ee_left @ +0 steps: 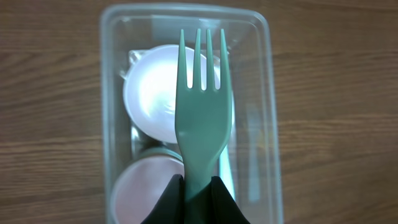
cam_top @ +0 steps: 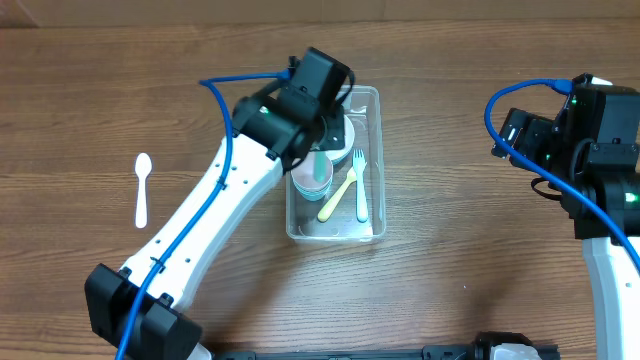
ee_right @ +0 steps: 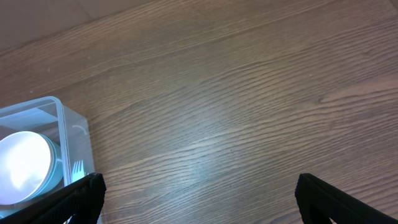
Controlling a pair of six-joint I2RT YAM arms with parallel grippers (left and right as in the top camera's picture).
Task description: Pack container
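Container (cam_top: 381, 150) sat mid-desk (cam_top: 470, 260), with a white bowl (ee_left: 155, 87) and a yellow fork (cam_top: 337, 196) already inside. We saw the left pincer (ee_left: 198, 190) clamped on the handle of a teal fork (ee_left: 202, 118), poised above the tub: placing step. Right pincer (ee_right: 199, 199) gaped wide, empty, well right of it. Next, we judged: lower and release into free space. A white spoon (cam_top: 142, 190) lay unpacked, far left.

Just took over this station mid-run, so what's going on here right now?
The left arm hangs over the clear container, its jaws shut on a green fork. Inside the container sit a white bowl, a pink cup, a yellow fork and a pale blue fork. A white spoon lies outside it on the table. The right arm is off to the side, jaws open.
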